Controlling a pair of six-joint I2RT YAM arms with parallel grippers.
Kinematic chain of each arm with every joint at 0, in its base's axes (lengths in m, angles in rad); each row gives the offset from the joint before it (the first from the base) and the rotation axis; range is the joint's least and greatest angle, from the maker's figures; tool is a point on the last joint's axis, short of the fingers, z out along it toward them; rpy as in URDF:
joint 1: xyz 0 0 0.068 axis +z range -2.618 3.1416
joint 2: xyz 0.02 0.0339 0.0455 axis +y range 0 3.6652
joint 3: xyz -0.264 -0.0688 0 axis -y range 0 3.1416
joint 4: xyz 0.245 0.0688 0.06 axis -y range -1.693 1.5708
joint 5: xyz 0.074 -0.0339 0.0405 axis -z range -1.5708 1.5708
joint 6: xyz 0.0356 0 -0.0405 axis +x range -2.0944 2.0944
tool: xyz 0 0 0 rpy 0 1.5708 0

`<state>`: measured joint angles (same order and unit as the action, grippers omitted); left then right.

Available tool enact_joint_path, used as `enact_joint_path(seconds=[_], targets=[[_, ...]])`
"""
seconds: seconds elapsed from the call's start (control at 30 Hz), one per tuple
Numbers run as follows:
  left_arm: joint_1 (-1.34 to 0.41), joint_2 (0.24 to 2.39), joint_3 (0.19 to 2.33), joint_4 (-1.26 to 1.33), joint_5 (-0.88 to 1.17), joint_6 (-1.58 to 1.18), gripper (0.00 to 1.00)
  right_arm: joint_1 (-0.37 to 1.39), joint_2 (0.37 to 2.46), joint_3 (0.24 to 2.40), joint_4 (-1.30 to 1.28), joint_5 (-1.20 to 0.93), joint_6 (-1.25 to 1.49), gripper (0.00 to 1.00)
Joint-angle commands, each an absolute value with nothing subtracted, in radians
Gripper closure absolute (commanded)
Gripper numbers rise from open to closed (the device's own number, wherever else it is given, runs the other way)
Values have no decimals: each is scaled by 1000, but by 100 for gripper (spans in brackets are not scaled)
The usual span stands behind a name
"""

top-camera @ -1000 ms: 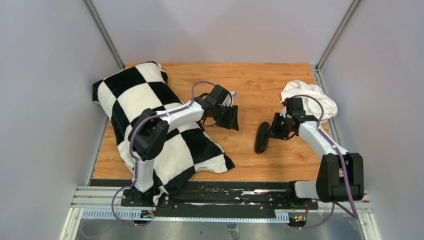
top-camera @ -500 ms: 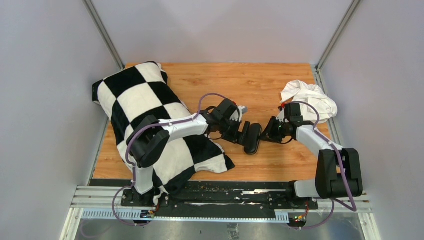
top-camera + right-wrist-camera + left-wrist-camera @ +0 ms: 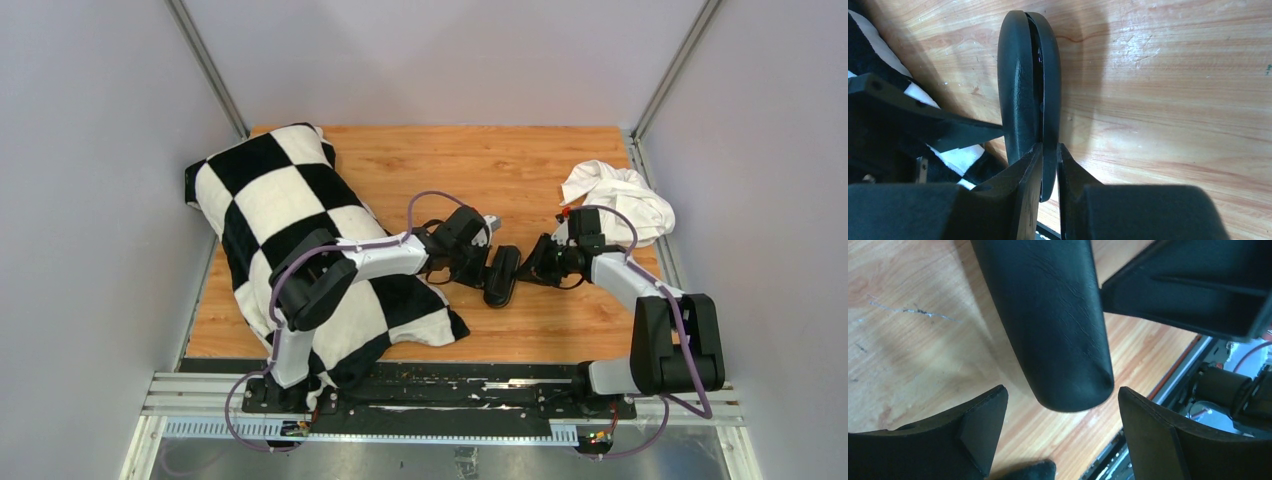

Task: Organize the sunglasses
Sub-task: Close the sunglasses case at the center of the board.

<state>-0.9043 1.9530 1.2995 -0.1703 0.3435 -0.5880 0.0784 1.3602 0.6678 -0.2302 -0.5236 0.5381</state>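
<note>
Sunglasses not visible; black case (image 3: 1020, 85) slightly ajar

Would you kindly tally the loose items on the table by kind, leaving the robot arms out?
Cloths: 2 (checked cloth, white cloth)
Hard cases: 1 (black case)
Total: 3
</note>
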Motion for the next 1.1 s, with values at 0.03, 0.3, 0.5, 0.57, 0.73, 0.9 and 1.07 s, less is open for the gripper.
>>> enact_joint_path(seconds=[0.03,0.3,0.5,0.57,0.73,0.9,1.07], targets=[[-906,2026,1363,-147,354,-606,14,83,1371,646,-219,-560,561,78],[-907,2077,1415,-190,370,-606,17,83,1401,657,-210,-575,565,76],[-907,2093,1436,-207,359,-607,33,83,1409,666,-212,-580,565,76],[-908,2097,1446,-226,348,-597,39,83,1411,666,-211,-583,567,76],[-907,2110,1490,-311,300,-561,46,81,1409,675,-235,-568,549,71],[-897,2096,1509,-394,205,-512,46,63,1367,713,-328,-476,490,65],[-890,2097,1530,-454,151,-461,46,47,1341,729,-360,-456,470,63]])
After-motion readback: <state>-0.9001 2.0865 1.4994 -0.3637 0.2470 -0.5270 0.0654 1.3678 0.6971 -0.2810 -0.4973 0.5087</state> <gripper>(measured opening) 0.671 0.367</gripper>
